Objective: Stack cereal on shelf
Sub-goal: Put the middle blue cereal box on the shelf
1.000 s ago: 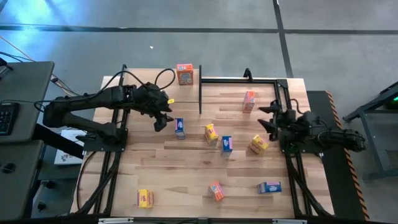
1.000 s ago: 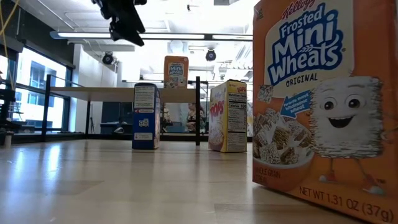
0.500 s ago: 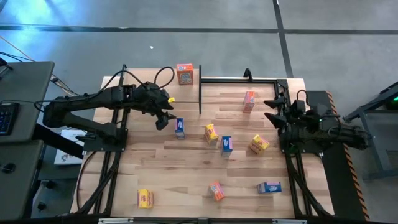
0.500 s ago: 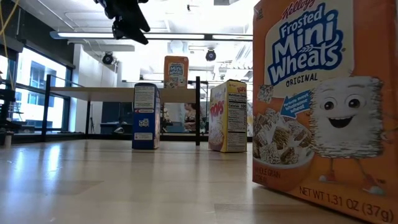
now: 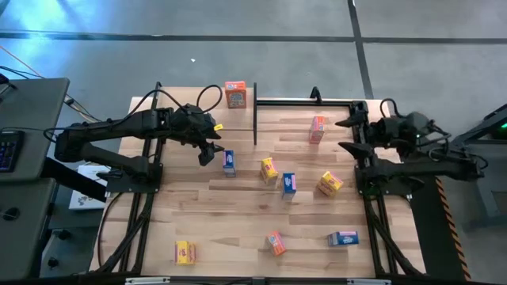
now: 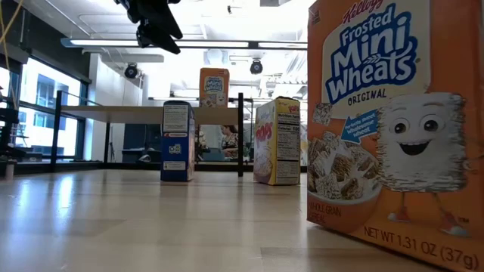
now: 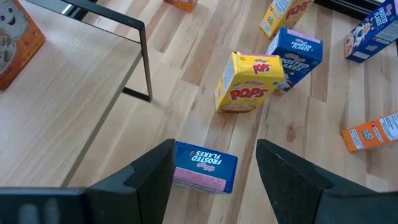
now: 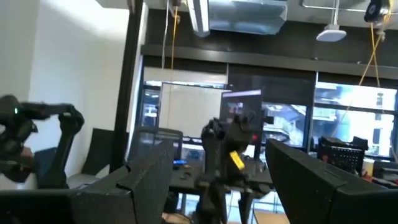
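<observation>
Nine small cereal boxes show. One orange box [image 5: 235,93] stands on the light-wood shelf [image 5: 190,119]; it also shows in the low view [image 6: 214,87]. The other boxes stand or lie scattered on the table. My left gripper [image 5: 209,153] is open and hangs above the table beside a blue Frosted Flakes box [image 5: 229,162]. In its wrist view the blue box [image 7: 205,166] shows between the open fingers [image 7: 152,177] and below them, untouched. My right gripper [image 5: 341,134] is open, raised near the table's right edge, with an orange box [image 5: 318,128] to its left.
A yellow Pops box [image 7: 249,83] and a second blue box [image 7: 297,56] stand right of the first blue one. More boxes sit near the near edge: yellow [image 5: 185,252], orange [image 5: 276,243], blue [image 5: 343,237]. The shelf's black post [image 5: 255,123] stands close to my left gripper.
My right gripper has risen and swung toward the table's far edge, tipping up until it points level across the room. It has stayed open. My left gripper has barely shifted above the blue box. No box has moved.
</observation>
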Robot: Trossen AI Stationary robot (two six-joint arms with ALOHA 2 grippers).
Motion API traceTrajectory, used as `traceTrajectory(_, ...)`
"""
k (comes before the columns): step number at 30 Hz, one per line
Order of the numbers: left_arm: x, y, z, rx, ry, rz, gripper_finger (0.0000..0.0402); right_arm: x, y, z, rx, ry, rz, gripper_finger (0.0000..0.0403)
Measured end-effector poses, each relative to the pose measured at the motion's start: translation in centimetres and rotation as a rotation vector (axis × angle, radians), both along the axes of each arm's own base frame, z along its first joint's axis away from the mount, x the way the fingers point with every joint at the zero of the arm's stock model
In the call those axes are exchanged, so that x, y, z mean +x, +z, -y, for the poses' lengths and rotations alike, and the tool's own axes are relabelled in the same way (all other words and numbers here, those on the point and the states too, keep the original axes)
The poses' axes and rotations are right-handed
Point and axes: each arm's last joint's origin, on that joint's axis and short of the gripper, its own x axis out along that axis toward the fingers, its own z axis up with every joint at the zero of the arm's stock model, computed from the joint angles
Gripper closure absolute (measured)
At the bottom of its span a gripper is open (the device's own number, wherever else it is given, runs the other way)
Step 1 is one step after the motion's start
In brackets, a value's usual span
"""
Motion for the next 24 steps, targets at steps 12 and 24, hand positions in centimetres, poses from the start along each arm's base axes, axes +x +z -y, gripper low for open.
traceTrajectory(12, 0.0, 0.0, 0.0, -0.005, 0.006, 0.001, 0.0186, 2.5, 3.8, 0.9, 0.120, -0.179, -0.386, 0.0145)
traceTrajectory(24, 0.0, 0.0, 0.0, -0.005, 0.006, 0.001, 0.0186, 4.5, 3.7, 1.7, 0.534, -0.318, -0.640, 0.0141)
